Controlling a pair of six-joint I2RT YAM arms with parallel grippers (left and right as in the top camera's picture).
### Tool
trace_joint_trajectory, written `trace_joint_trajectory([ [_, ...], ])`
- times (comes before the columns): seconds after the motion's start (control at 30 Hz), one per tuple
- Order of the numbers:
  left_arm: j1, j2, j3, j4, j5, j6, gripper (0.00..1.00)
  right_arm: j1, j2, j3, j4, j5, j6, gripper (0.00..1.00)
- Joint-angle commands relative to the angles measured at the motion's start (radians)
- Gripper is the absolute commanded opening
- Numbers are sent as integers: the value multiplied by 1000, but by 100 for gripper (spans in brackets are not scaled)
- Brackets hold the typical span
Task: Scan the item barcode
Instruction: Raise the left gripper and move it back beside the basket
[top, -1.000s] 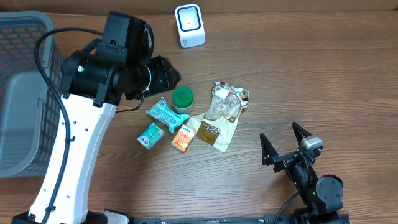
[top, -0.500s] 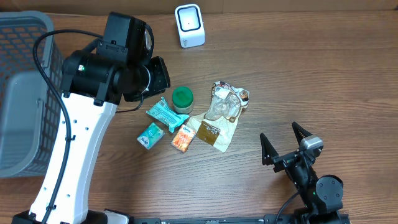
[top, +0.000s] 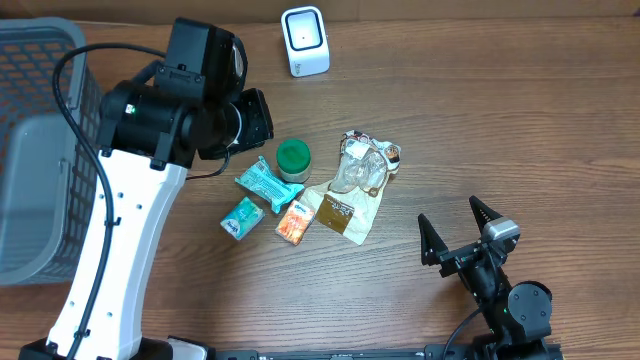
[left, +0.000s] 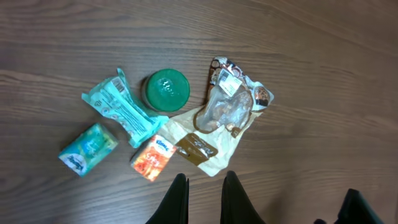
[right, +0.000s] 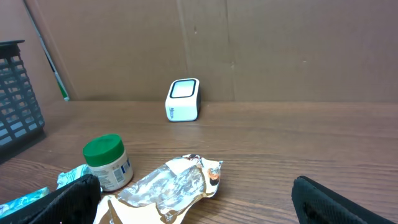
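Note:
Several items lie in a cluster mid-table: a green-lidded jar (top: 293, 156) (left: 165, 89) (right: 106, 162), a long teal packet (top: 262, 182) (left: 121, 107), a small teal tissue pack (top: 240, 218) (left: 88, 148), an orange pack (top: 293, 224) (left: 153, 157) and a crinkled cream and brown snack bag with a clear window. The white barcode scanner (top: 305, 41) (right: 183, 99) stands at the far edge. My left gripper (top: 255, 118) (left: 204, 186) hangs above the cluster, shut and empty. Near the front right, my right gripper (top: 450, 215) (right: 199, 205) is open and empty.
A grey mesh basket (top: 30, 150) (right: 18, 99) stands at the table's left edge, beside the left arm. A brown cardboard wall rises behind the scanner. Bare wood stretches across the right half of the table, around my right arm.
My left gripper's jaws have closed together with nothing in them. The arms and the items have stayed in place.

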Motion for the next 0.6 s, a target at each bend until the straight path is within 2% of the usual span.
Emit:
trace_joint_trajectory([
  [0.0, 61, 6, 8, 4, -1, 162, 4, 6, -8, -10, 4, -5, 3, 100],
  [0.33, 306, 5, 8, -19, 2, 499, 4, 6, -8, -10, 4, -5, 3, 100],
  [0.57, 362, 5, 8, -34, -15, 699, 4, 6, -8, -10, 4, -5, 3, 100],
])
